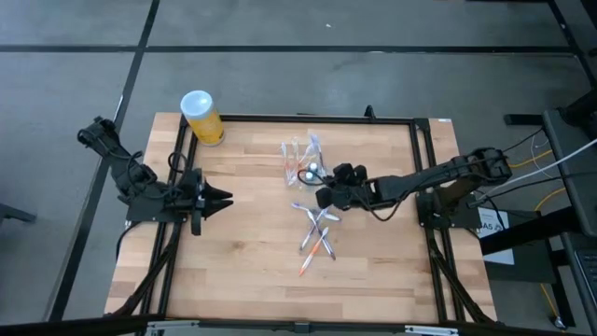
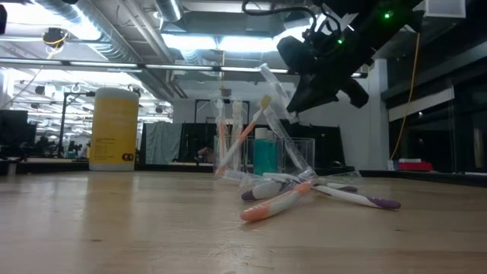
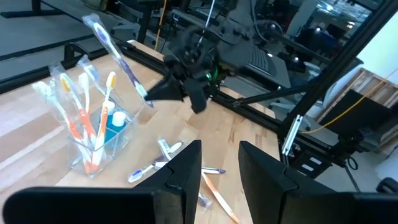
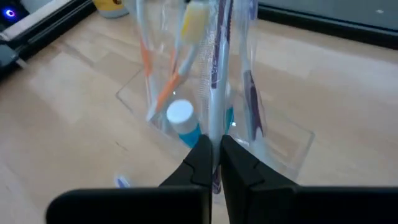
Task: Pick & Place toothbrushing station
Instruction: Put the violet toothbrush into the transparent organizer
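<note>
The wooden table [image 1: 242, 252] carries three groups of items. A yellow cylinder with a white lid [image 1: 201, 116] stands upright near the far left corner. The toothbrushing station [image 1: 300, 161], a clear holder containing upright toothbrushes and a blue tube, stands just right of centre towards the far edge. Loose toothbrushes [image 1: 317, 238] lie crossed over one another just nearer than the holder, towards the near edge.

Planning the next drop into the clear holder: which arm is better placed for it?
Probably the right: its claw is shut on a wrapped toothbrush just above the toothbrushing station. The left claw waits open, well aside.
</note>
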Action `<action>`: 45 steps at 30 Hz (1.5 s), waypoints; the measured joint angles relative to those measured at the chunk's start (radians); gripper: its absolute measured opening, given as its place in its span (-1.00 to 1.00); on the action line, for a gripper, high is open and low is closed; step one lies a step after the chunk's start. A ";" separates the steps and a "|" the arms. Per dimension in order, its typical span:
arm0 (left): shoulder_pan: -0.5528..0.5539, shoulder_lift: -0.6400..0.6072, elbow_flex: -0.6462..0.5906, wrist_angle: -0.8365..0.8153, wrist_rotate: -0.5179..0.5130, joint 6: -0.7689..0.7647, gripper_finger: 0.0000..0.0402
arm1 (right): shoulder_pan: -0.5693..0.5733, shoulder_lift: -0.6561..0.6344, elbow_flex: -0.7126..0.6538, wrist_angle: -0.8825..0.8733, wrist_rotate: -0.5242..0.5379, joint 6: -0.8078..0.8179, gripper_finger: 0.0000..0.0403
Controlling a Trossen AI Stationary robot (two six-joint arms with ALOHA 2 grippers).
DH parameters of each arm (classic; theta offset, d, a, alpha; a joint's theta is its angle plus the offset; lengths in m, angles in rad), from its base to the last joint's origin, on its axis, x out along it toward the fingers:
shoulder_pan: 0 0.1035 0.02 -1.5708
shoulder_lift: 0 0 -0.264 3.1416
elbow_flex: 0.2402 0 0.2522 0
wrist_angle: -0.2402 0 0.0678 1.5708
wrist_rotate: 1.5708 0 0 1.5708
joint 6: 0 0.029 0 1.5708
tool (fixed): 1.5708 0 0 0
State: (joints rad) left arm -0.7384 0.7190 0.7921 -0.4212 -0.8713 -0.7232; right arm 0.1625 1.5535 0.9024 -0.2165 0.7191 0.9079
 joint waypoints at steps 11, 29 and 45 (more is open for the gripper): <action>-0.035 0.050 0.000 0.006 -0.032 -0.027 -0.49 | -0.099 -0.004 -0.024 0.005 -0.151 -0.084 -0.93; -0.104 0.069 0.000 0.032 -0.107 -0.034 -0.49 | -0.185 -0.003 -0.050 0.024 -0.282 -0.146 -0.93; -0.141 0.069 0.000 0.036 -0.180 -0.027 -0.49 | -0.008 -0.070 -0.051 -0.024 -0.223 -0.004 -0.93</action>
State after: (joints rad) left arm -0.8795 0.7883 0.7921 -0.3855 -1.0516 -0.7501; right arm 0.1550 1.4833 0.8509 -0.2409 0.4958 0.9037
